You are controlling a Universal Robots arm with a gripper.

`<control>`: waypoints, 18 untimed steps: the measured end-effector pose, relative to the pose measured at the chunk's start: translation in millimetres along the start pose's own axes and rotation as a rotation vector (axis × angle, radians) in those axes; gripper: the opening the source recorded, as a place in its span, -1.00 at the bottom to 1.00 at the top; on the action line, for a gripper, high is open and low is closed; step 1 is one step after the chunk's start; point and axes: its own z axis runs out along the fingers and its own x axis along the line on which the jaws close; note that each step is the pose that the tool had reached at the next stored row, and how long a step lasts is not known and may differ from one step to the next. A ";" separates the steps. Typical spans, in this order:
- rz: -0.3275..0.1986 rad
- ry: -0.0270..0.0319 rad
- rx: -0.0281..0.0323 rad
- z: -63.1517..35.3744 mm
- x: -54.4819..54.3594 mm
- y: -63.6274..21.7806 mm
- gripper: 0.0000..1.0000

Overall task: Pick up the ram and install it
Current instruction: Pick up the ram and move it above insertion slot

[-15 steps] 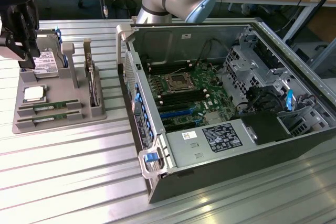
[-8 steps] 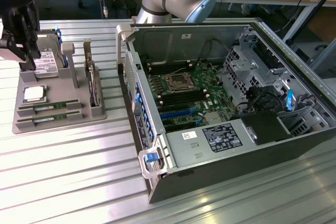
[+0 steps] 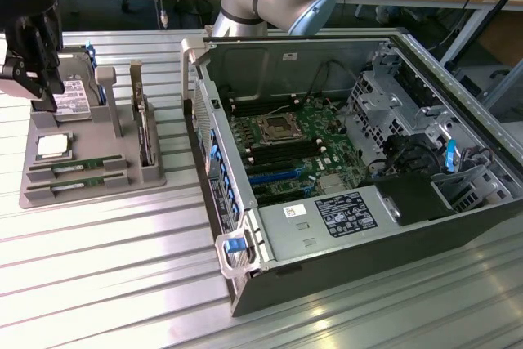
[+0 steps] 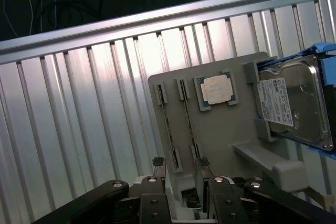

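Reads as the approach half of the pick: nothing lifted, nothing installed. Hanging high over the grey tray point(image 3: 98, 146) at the exterior view's left with gripper point(image 3: 31, 67) part open and empty; same from the wrist view, gripper point(image 4: 181, 163) with fingers point(image 4: 158, 171) apart and only tray point(image 4: 226, 129) between them. Found the ram point(image 3: 78, 167) seated in its tray slot, second ram stick point(image 3: 76, 185) just beside and parallel, on the side nearer the exterior camera. Seen edge-on from the wrist as two thin lines, ram point(image 4: 167, 127) and second ram stick point(image 4: 189, 123); cannot tell which one lines up with the gripper. Also on the tray: processor chip point(image 4: 216, 88) next to the slots, hard drive point(image 4: 294, 103) at the far end. Open case point(image 3: 368, 271) well apart toward the exterior view's right, motherboard point(image 3: 286, 145) exposed, memory slots point(image 3: 243, 110) beside the CPU socket point(image 3: 274, 128) apparently unfilled. Judging the next move: needs centring on one stick alone, since the neighbour sits close enough to snag, then a straight descent, a pinch across the thin board and a clean pull out of the slot holders without tilting.
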 end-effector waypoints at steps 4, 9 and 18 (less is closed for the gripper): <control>0.000 -0.0001 0.0001 2.4 0.1 -0.1 -0.28; 0.000 0.0000 0.0000 4.9 0.1 -0.2 -0.28; 0.000 0.0000 0.0000 8.8 0.2 -0.4 -0.28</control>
